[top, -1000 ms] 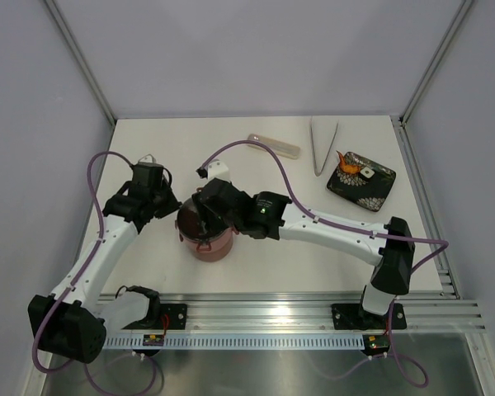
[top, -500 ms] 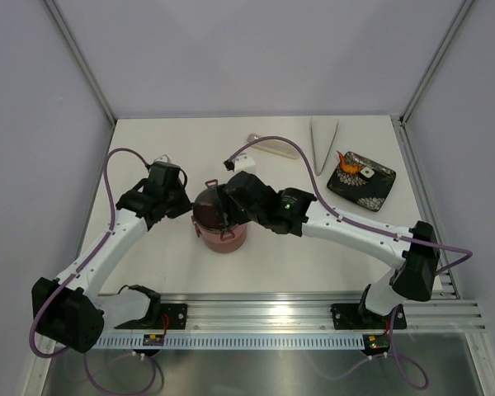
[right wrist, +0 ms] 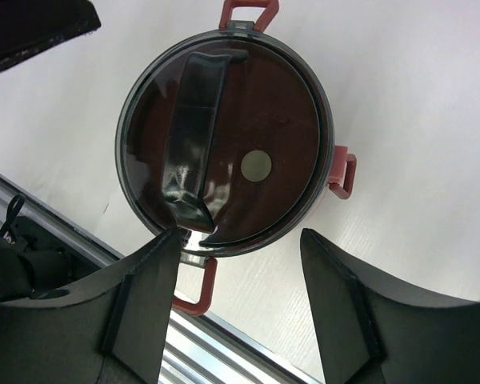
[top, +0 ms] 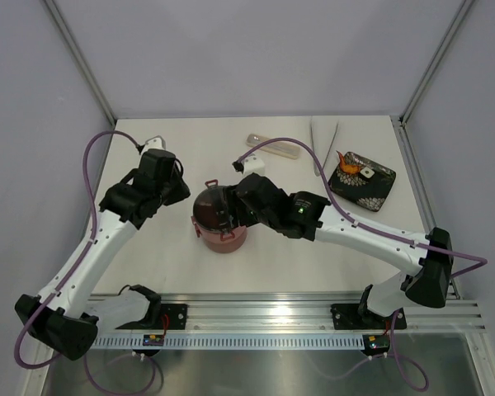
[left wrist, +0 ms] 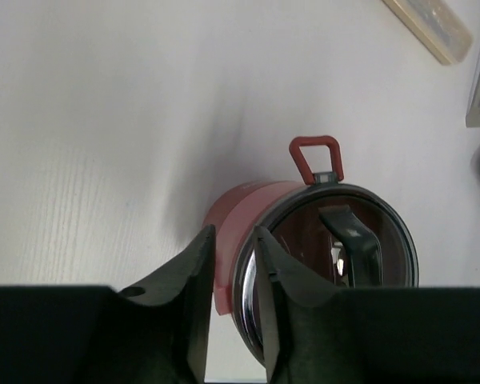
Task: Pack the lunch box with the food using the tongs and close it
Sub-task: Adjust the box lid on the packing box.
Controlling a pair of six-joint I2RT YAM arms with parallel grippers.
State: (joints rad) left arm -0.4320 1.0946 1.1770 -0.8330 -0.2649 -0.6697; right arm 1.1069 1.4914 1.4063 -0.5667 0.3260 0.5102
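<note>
The lunch box (top: pixel 220 224) stands stacked and pink, with a dark round top lid (right wrist: pixel 256 120), a black handle across it and red latches (right wrist: pixel 344 172). My right gripper (right wrist: pixel 240 240) hovers over the lid's near edge, open wide, and its left finger is close to the handle's end. My left gripper (left wrist: pixel 232 268) is at the box's left side (left wrist: pixel 224 240), its jaws a narrow gap apart with nothing in them. The tongs (top: pixel 322 140) lie at the back. The food, an orange shrimp piece (top: pixel 346 163) and a white piece (top: pixel 366 173), lies on the black tray (top: pixel 378 188).
A long pale beige cutlery case (top: pixel 274 146) lies at the back, left of the tongs. The metal rail (top: pixel 272 313) runs along the near edge. Purple cables loop over both arms.
The lunch box and my right gripper have shifted right and slightly away from the rail. The left jaws, shut earlier, now stand a little apart.
</note>
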